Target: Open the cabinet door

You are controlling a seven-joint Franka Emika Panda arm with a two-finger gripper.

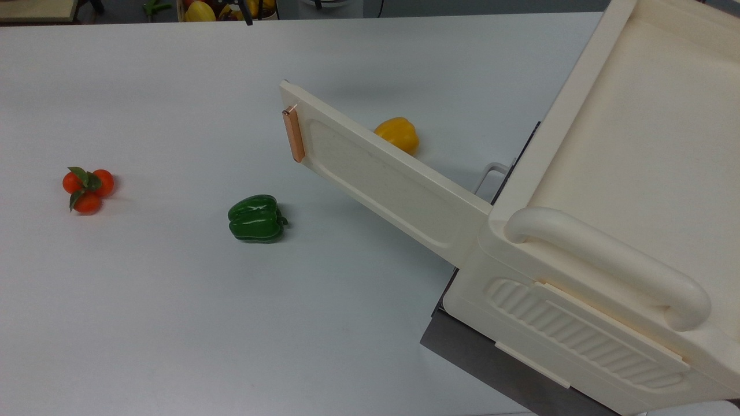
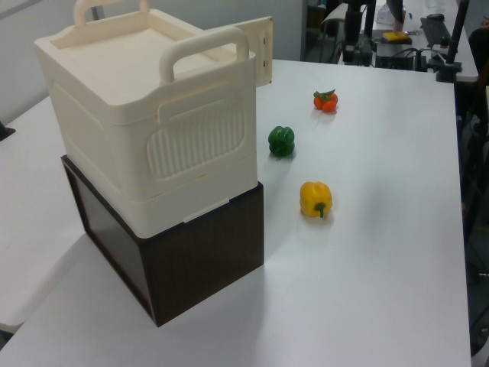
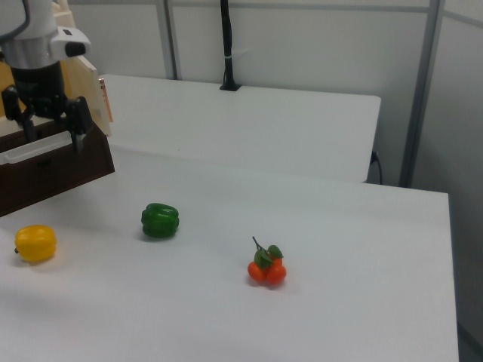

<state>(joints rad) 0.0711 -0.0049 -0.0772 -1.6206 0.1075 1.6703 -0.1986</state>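
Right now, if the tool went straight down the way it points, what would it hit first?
Probably the white table. The tool points down, open. In the right view it overlaps the dark box, but depth is unclear there, so I can't rule that out.

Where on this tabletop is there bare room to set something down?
The widest bare patch lies in front of the green pepper and tomatoes, toward the top view's bottom left. Another runs between the tomatoes and the cabinet door along the far edge. It is crowded behind the open door, around the yellow pepper and cabinet.
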